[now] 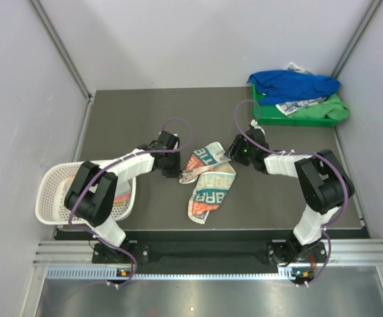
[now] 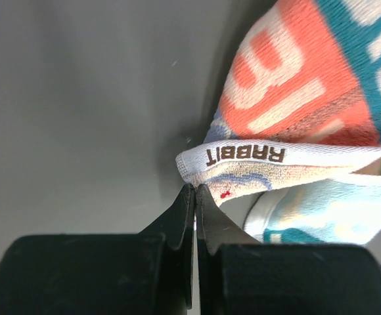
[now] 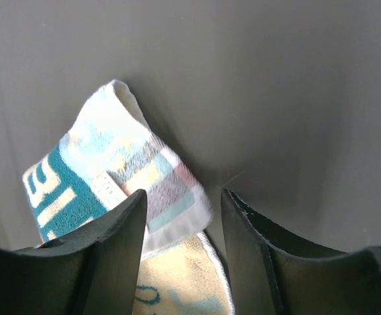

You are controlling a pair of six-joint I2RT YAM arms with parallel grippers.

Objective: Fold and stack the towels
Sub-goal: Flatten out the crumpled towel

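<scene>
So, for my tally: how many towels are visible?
4: a cream, teal and orange lettered towel mid-table; a royal blue towel, a white navy-printed towel partly under it and a green towel on the green plastic tray. The white mesh basket may hide more.

Noted lettered towel (image 2: 295, 98) cut off at right edge of left wrist view, printed cloth (image 1: 300, 105) mostly buried under blue towel (image 1: 294, 84), and basket (image 1: 45, 188) contents, possibly cloth, masked by left arm (image 1: 99, 191).

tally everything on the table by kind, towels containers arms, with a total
towels: 4 (cream, teal and orange lettered terry towel, royal blue cloth towel, white navy-printed cloth towel, green cloth towel)
containers: 2 (white mesh plastic basket, green plastic tray)
robot arms: 2 (left arm, right arm)
total: 8
basket contents too hidden to count
</scene>
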